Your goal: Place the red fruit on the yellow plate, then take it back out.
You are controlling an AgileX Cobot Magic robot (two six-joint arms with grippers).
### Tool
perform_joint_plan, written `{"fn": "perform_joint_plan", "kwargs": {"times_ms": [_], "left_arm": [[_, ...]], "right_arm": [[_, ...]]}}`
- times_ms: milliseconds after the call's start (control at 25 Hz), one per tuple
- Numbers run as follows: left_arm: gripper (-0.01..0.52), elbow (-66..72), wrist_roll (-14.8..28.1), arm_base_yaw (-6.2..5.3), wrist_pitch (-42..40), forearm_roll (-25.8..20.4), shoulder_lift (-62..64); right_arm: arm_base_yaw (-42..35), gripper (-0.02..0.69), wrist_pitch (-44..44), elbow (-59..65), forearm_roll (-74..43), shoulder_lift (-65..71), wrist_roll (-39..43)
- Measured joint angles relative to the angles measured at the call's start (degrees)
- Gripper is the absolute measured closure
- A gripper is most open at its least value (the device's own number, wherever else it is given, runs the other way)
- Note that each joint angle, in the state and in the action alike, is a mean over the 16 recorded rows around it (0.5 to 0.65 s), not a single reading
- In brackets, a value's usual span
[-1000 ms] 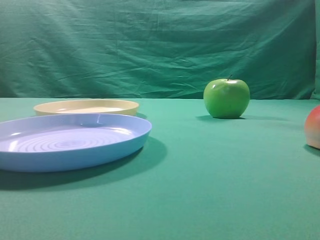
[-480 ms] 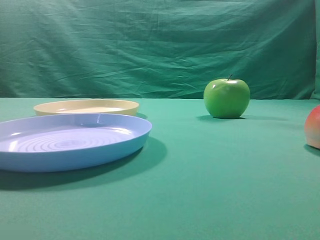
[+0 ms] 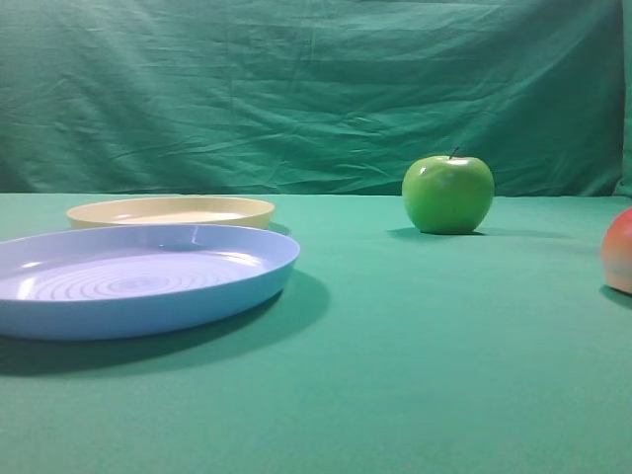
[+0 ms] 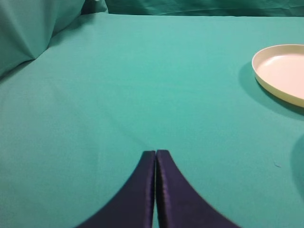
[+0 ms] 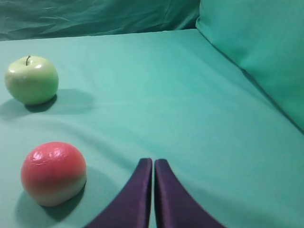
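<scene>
The red fruit rests on the green cloth, red on top and pale yellow below; the exterior view cuts it off at the right edge. My right gripper is shut and empty, its tips a little to the right of the fruit and apart from it. The yellow plate lies at the back left, behind a blue plate, and its rim shows at the right of the left wrist view. My left gripper is shut with nothing in it, over bare cloth left of that plate.
A large light blue plate with concentric rings sits front left. A shiny green apple stands upright mid-table, beyond the red fruit. Green cloth hangs as a backdrop and rises in folds at both sides.
</scene>
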Motion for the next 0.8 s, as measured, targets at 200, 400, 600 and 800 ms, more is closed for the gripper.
{"fn": "perform_joint_plan", "kwargs": {"times_ms": [200, 400, 600, 800], "left_arm": [[0.514, 0.0, 0.0, 0.00, 0.0, 0.0, 0.0], [0.514, 0.0, 0.0, 0.00, 0.0, 0.0, 0.0], [0.514, 0.0, 0.0, 0.00, 0.0, 0.0, 0.0], [0.514, 0.0, 0.0, 0.00, 0.0, 0.0, 0.0]], "right_arm": [[0.0, 0.665, 0.4, 0.0, 0.2, 0.0, -2.4], [0.0, 0.665, 1.0, -0.1, 0.2, 0.0, -4.5], [0.0, 0.665, 1.3, -0.2, 0.3, 0.0, -6.0], [0.0, 0.665, 1.5, -0.2, 0.3, 0.0, -6.5]]}}
